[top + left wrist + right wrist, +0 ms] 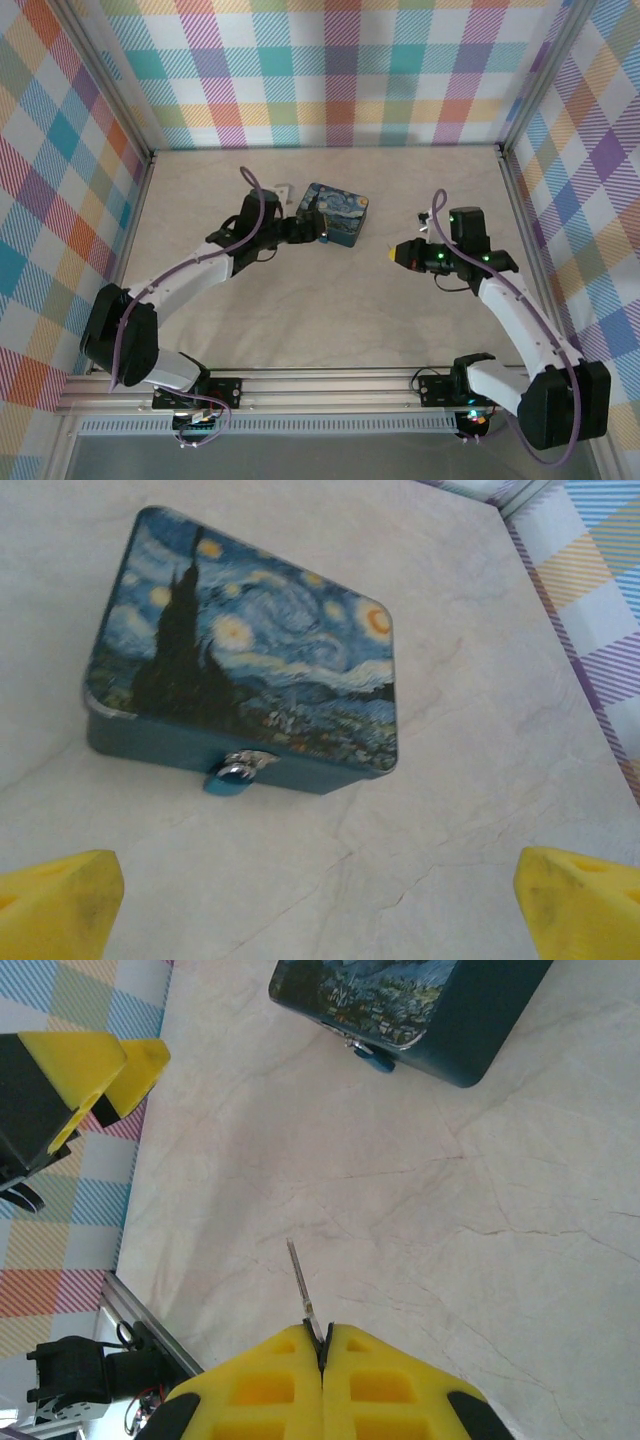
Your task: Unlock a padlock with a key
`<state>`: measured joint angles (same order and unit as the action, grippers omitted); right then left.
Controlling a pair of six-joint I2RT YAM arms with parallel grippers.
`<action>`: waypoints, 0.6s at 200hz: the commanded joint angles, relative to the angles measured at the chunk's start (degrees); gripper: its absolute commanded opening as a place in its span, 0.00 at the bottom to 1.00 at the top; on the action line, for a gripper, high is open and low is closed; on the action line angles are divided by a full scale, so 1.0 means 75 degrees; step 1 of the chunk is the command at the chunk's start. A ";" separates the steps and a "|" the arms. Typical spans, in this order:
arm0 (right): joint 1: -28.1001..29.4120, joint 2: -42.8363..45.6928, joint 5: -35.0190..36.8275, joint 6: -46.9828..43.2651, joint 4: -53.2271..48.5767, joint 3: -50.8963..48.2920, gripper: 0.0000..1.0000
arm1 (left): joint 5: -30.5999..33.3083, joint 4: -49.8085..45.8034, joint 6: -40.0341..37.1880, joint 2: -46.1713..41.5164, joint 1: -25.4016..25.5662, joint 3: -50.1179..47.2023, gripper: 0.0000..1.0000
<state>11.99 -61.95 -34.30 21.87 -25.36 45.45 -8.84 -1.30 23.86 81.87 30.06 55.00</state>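
Observation:
The padlock (232,775) is tiny, with a blue-teal body and a silvery shackle. It hangs on the front clasp of a dark blue starry-night tin (250,650) and rests on the table. My left gripper (320,910) is open, with its yellow fingertips (60,900) wide apart just short of the padlock and nothing between them. In the top view it (308,230) sits at the tin's (337,213) near-left side. My right gripper (323,1345) is shut on the key (300,1280), a slim silvery blade sticking out toward the padlock (372,1055). It (397,254) hovers to the right of the tin.
The left arm's small white camera mount shows behind its gripper, to the left of the tin. Plaid walls (330,60) close in the table on three sides. An aluminium rail (330,385) runs along the near edge. Open tabletop (340,310) lies between the two arms.

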 commanded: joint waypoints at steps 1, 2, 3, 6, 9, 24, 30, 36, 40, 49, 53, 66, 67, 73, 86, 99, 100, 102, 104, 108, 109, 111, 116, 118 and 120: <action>0.0218 -0.0360 0.0063 0.0128 0.0568 0.0423 0.02 | -0.0400 0.0664 0.0315 -0.0448 -0.0242 -0.0487 1.00; 0.0230 -0.0386 0.0068 0.0130 0.0581 0.0428 0.02 | -0.0402 0.0677 0.0321 -0.0455 -0.0251 -0.0506 1.00; 0.0236 -0.0404 0.0071 0.0130 0.0581 0.0436 0.02 | -0.0403 0.0677 0.0328 -0.0465 -0.0266 -0.0516 1.00; 0.0273 -0.0488 0.0088 0.0122 0.0627 0.0472 0.02 | -0.0403 0.0698 0.0334 -0.0504 -0.0279 -0.0594 1.00; 0.0301 -0.0554 0.0095 0.0130 0.0660 0.0506 0.02 | -0.0406 0.0716 0.0335 -0.0535 -0.0293 -0.0667 1.00; 0.0420 -0.0955 0.0166 0.0156 0.0847 0.0723 0.02 | -0.0389 0.0777 0.0360 -0.0699 -0.0324 -0.0976 1.00; 0.0466 -0.1148 0.0185 0.0171 0.0939 0.0821 0.02 | -0.0391 0.0806 0.0371 -0.0740 -0.0319 -0.1084 1.00; 0.0498 -0.1331 0.0201 0.0187 0.1017 0.0922 0.02 | -0.0377 0.0808 0.0381 -0.0766 -0.0317 -0.1180 1.00; 0.0520 -0.1456 0.0214 0.0207 0.1085 0.0991 0.02 | -0.0365 0.0812 0.0401 -0.0795 -0.0317 -0.1239 1.00; 0.0571 -0.1764 0.0238 0.0275 0.1275 0.1141 0.02 | -0.0368 0.0835 0.0428 -0.0831 -0.0320 -0.1370 1.00; 0.0598 -0.1896 0.0238 0.0313 0.1364 0.1202 0.02 | -0.0358 0.0847 0.0442 -0.0837 -0.0322 -0.1423 1.00; 0.0672 -0.2338 0.0248 0.0471 0.1712 0.1381 0.02 | -0.0346 0.0876 0.0460 -0.0849 -0.0318 -0.1545 1.00; 0.0685 -0.2377 0.0243 0.0488 0.1750 0.1399 0.02 | -0.0345 0.0882 0.0462 -0.0849 -0.0317 -0.1551 1.00; 0.0696 -0.2594 0.0240 0.0547 0.1887 0.1486 0.02 | -0.0346 0.0888 0.0461 -0.0832 -0.0317 -0.1583 1.00; 0.0745 -0.3081 0.0181 0.0722 0.2184 0.1707 0.02 | -0.0337 0.0910 0.0445 -0.0803 -0.0321 -0.1618 1.00; 0.0761 -0.3535 0.0152 0.0953 0.2447 0.1943 0.02 | -0.0345 0.0944 0.0437 -0.0751 -0.0317 -0.1631 1.00; 0.0759 -0.3567 0.0148 0.0970 0.2463 0.1961 0.02 | -0.0345 0.0945 0.0433 -0.0747 -0.0323 -0.1629 1.00; 0.0758 -0.3644 0.0136 0.1006 0.2508 0.1989 0.02 | -0.0345 0.0946 0.0432 -0.0727 -0.0319 -0.1624 1.00; 0.0757 -0.3701 0.0128 0.1050 0.2572 0.2022 0.02 | -0.0353 0.0956 0.0438 -0.0713 -0.0318 -0.1620 1.00; 0.0778 -0.3829 0.0112 0.1123 0.2685 0.2074 0.02 | -0.0365 0.0967 0.0430 -0.0687 -0.0317 -0.1615 1.00; 0.0779 -0.3866 0.0105 0.1143 0.2711 0.2085 0.02 | -0.0367 0.0969 0.0429 -0.0686 -0.0317 -0.1615 1.00; 0.0774 -0.3932 0.0084 0.1181 0.2772 0.2096 0.02 | -0.0362 0.0970 0.0429 -0.0662 -0.0317 -0.1609 1.00; 0.0795 -0.4075 0.0067 0.1266 0.2925 0.2158 0.02 | -0.0378 0.0964 0.0417 -0.0623 -0.0317 -0.1598 1.00; 0.0807 -0.4143 0.0044 0.1305 0.2966 0.2168 0.02 | -0.0379 0.0960 0.0417 -0.0617 -0.0317 -0.1581 1.00; 0.0805 -0.4204 0.0047 0.1327 0.3026 0.2193 0.02 | -0.0386 0.0959 0.0417 -0.0595 -0.0317 -0.1577 1.00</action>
<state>17.45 -89.62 -32.62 27.83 -9.80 59.24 -10.76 3.42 26.39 76.77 27.97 43.27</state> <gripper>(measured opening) 0.048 0.999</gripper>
